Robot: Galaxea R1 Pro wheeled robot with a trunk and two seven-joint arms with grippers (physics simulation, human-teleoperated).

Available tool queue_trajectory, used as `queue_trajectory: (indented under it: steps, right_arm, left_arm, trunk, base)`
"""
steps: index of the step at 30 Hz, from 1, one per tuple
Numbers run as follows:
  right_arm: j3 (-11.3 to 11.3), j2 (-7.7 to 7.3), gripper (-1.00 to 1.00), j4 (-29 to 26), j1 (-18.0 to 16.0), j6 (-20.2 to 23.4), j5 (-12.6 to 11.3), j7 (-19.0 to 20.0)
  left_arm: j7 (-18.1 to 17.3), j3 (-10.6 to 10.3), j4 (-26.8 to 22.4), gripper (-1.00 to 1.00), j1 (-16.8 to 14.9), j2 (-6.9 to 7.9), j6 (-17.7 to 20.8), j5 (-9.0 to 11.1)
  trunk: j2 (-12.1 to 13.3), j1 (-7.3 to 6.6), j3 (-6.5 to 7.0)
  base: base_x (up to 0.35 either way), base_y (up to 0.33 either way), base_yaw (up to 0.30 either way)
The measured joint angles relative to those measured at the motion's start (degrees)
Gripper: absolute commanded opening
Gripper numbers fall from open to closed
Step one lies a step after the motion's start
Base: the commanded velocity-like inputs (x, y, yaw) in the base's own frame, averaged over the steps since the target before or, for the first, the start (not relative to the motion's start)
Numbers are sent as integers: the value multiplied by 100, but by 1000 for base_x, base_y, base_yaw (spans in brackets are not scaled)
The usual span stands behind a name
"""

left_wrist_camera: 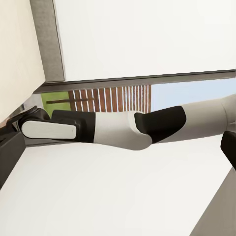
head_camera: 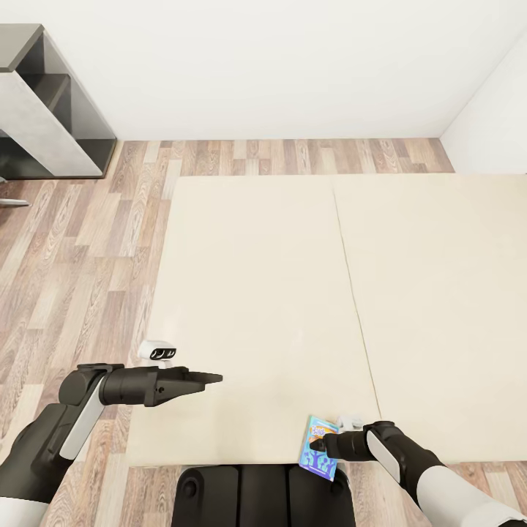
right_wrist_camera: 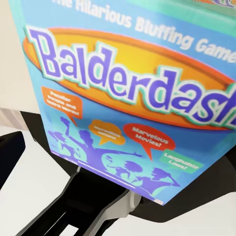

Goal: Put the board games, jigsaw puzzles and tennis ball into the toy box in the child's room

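Resting against the right fingers (head_camera: 316,443), the light-blue board game (head_camera: 320,457) overhangs the bed (head_camera: 256,293).

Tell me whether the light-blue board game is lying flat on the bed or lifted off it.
Lifted. The board game is held in the right pincer at the bed's near edge, tilted, overhanging the robot's base.

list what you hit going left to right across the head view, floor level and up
dark-grey shelf unit → wood-plank floor → left gripper → bed → light-blue board game held at the bed's near edge by the right gripper → white wall corner
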Motion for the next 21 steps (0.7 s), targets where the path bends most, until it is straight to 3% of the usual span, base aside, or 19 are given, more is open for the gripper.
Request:
queue_trajectory:
  steps: [21]
  right_arm:
    - [0, 1, 100, -12, 0, -10, -1, 0]
  left_arm:
    - [8, -1, 0, 100, 0, 0, 0, -6]
  trunk:
    - [0, 0, -44]
  base:
    - [0, 0, 0]
